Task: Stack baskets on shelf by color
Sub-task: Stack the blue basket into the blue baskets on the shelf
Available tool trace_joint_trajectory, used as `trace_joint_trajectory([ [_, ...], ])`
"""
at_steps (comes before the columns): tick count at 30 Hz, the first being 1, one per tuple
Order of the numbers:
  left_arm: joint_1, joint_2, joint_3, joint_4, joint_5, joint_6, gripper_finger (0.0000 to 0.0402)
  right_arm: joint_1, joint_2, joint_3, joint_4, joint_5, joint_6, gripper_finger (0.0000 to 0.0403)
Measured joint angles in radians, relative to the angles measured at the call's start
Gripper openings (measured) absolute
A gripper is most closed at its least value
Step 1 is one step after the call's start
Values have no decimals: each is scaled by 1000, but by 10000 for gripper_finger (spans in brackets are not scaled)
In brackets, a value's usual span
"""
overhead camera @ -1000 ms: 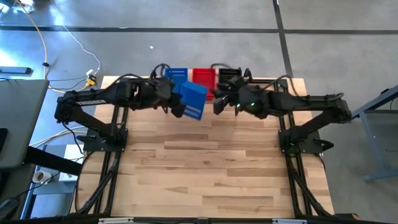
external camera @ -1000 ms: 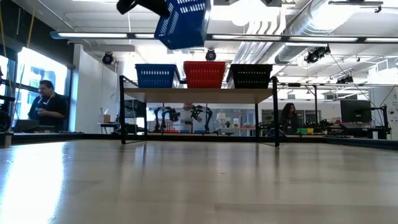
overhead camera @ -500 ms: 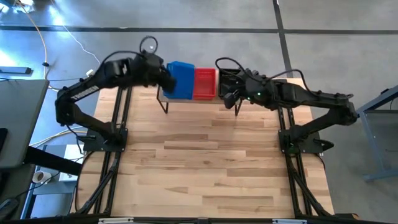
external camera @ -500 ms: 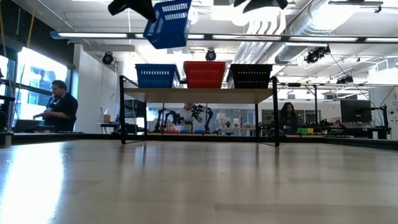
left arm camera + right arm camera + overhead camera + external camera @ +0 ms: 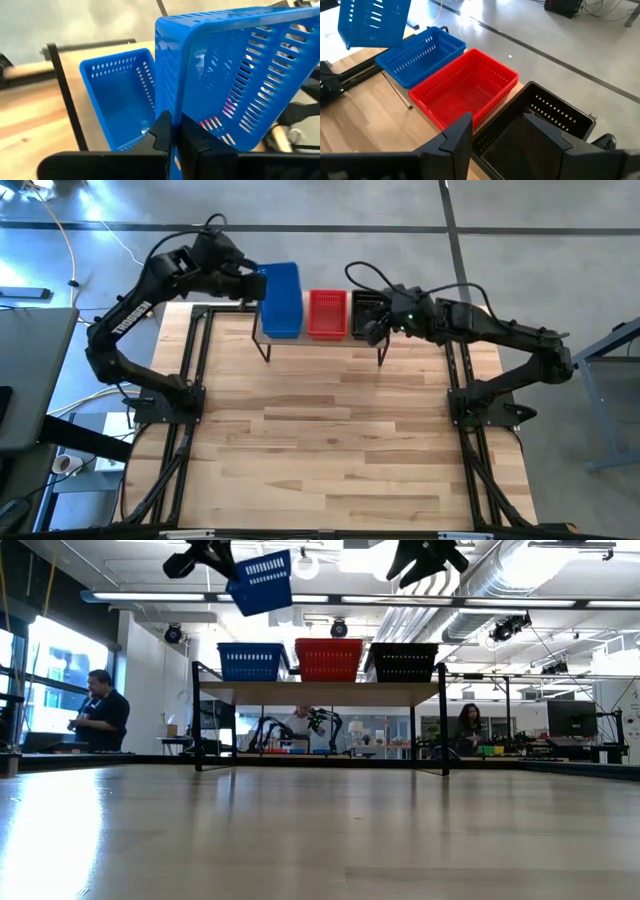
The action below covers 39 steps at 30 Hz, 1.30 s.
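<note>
My left gripper is shut on a blue basket and holds it in the air, tilted, above the left end of the shelf. On the wooden shelf stand a blue basket, a red basket and a black basket, side by side on their bottoms. My right gripper is open and hovers over the black basket without touching it. In the high view the held basket hides the blue one on the shelf. My left gripper pinches the held blue basket by the rim of one wall between its two fingers, coming from the table's left side. The basket is lifted clear and tilted, its body reaching away from the fingers over the shelf's blue basket.
The shelf stands at the table's far edge on thin black legs. The wooden tabletop stretches toward the near edge. People stand and sit in the room behind.
My left gripper has carried the blue basket toward the far edge and leftward, from in front of the shelf to above the shelf's left end, and the basket has turned about on the way. My right gripper has moved toward the far edge, over the black basket.
</note>
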Motion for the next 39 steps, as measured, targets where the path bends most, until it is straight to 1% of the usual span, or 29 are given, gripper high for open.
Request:
trace_joint_trajectory([
  [4, 53, 20, 0, 1, 62, -39, 1, -21, 0, 0, -13, -28, 0, 154],
  [9, 110, 49, 0, 4, 96, -43, 1, -38, 0, -2, -35, -27, -23, 154],
  [14, 163, 70, 0, -5, 172, -36, 1, -53, 0, -2, -59, -24, -26, 154],
  [17, 188, 86, 0, -49, 202, -33, 1, -56, 0, -2, -61, -24, -26, 154],
  [21, 222, 109, 0, -158, 245, -27, 1, -56, 0, -2, -61, -23, -26, 154],
  [24, 229, 132, 0, -183, 246, -25, 1, -56, 0, -3, -61, -23, -26, 154],
  [33, 228, 199, 0, -182, 262, 12, 1, -56, 0, -3, -93, -22, -26, 154],
  [39, 226, 208, 0, -182, 261, 28, 1, -56, 0, -3, -104, -22, -21, 154],
])
